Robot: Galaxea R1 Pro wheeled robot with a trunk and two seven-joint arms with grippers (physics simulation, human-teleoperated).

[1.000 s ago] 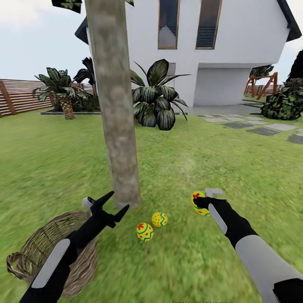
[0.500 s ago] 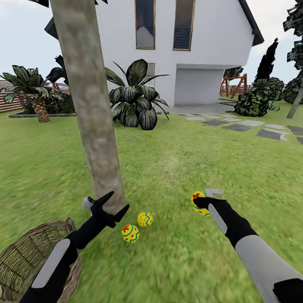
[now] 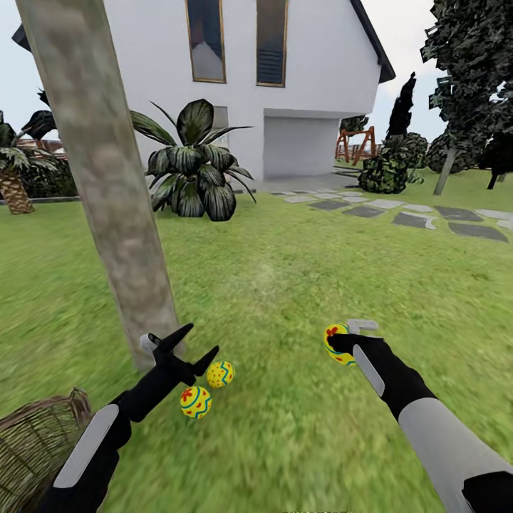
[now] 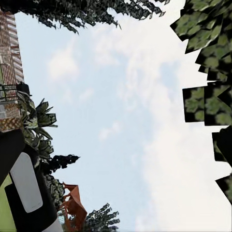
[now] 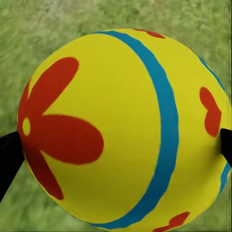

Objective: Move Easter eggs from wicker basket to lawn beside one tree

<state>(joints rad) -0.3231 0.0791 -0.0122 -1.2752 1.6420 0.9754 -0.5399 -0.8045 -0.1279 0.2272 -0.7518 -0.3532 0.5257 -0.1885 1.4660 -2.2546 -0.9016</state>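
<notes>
So two of the three Easter eggs are already down on the lawn [image 3: 299,285], sitting right by the foot of the tree [image 3: 107,185]: a dotted egg [image 3: 220,373] and a flower-and-zigzag egg [image 3: 195,402], just beside each other and close to the trunk. The third egg [image 3: 337,343] is pinched in the right gripper [image 3: 340,345], held above the grass well off to the right of the other two. In the right wrist view it looks solidly clamped, with the egg [image 5: 121,130] squeezed between a dark fingertip on either side and grass underneath.

The left gripper [image 3: 187,349] is spread open and holding nothing, hanging just over the two grounded eggs. The wicker basket [image 3: 35,449] peeks in at the lower left corner of the head view; I can't tell from here whether it's empty inside, but three eggs are accounted for.

My take on finishing this cleanly: swing the right arm in toward the trunk first, since where it is now looks too far out to count as next to the tree. Lower it until the egg is touching or nearly touching the grass before letting go, because it's round and will probably roll if dropped. Aim for a bare spot beside the pair, not on top of them, and watch the left arm, which is sitting in that same zone.
</notes>
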